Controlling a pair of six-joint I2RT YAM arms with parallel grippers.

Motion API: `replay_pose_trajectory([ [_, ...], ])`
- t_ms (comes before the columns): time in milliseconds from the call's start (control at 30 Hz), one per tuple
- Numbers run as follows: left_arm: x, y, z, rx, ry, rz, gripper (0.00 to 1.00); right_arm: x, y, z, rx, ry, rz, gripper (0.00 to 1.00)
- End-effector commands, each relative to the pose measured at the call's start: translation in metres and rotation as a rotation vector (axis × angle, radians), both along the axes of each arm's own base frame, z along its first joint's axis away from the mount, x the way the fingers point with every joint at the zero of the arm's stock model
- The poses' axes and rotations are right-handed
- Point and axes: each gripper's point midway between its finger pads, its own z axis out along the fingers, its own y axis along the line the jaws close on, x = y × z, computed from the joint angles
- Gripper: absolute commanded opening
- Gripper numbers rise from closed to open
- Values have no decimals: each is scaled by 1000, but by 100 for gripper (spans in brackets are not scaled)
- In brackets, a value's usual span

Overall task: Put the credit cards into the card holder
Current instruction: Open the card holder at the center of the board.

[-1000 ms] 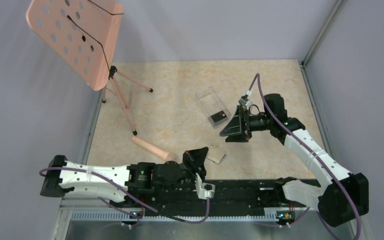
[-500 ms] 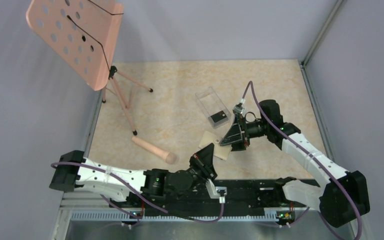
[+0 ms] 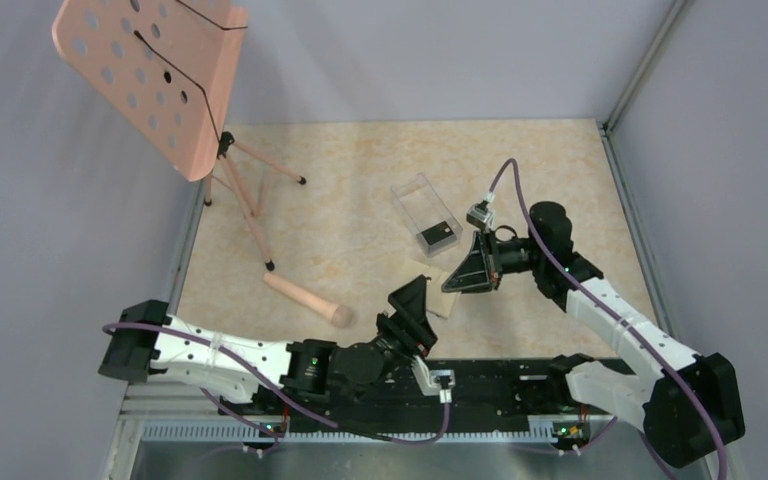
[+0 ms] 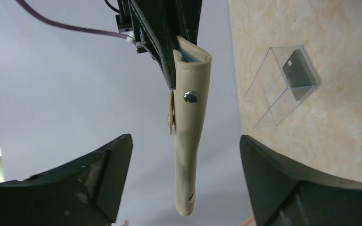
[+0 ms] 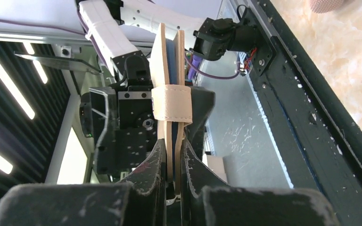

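The jaws of the left gripper (image 3: 412,305) are spread wide, close to the small tan snap-fastened bifold card holder (image 4: 188,132) but not touching it. The card holder is pinched at its edge by the jaws of the right gripper (image 5: 172,150) and held raised over the beige marbled worktop (image 3: 360,180). Beyond, a thin black credit card (image 3: 436,236) is seen lying inside a clear plastic box (image 3: 415,200).

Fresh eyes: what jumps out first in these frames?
The tan card holder, clamped on edge in the right hand near the front centre of the table, with the open left hand facing it. Next come the clear box mid-table with a dark card inside, and the pink perforated stand at far left.
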Motion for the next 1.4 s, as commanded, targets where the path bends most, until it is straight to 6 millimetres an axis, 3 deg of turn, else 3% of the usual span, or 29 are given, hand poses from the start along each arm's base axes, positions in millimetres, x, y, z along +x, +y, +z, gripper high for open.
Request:
replay_pose_trajectory([
  [0,-2,-2,9,-222,154,20,99,2,2,20,17,-106,-4,0],
  [200,-1,-4,-7,-622,533,159,99,22,-1,3,-141,-183,-113,0],
  [467,-20,-15,-48,-1020,1060,343,99,44,-21,-10,-251,-238,-255,0],
  [600,-27,-26,-61,-1125,1322,382,99,51,-35,-12,-260,-231,-300,0],
  [700,-21,-30,-72,-1191,1544,432,98,54,-39,-16,-290,-238,-318,0],
  [800,4,-19,-78,-1299,1668,513,98,56,-41,-18,-302,-241,-328,0],
  [900,22,-3,-77,-1431,1772,514,98,56,-41,-19,-303,-243,-329,0],
  [1067,38,22,-56,-1706,1939,277,99,56,-38,-15,-273,-247,-318,0],
  [1200,37,38,-49,-1801,2062,142,99,49,-32,-12,-193,-226,-286,0],
  [1367,25,32,-31,-1756,2269,-27,99,44,-22,-3,-102,-249,-275,0],
])
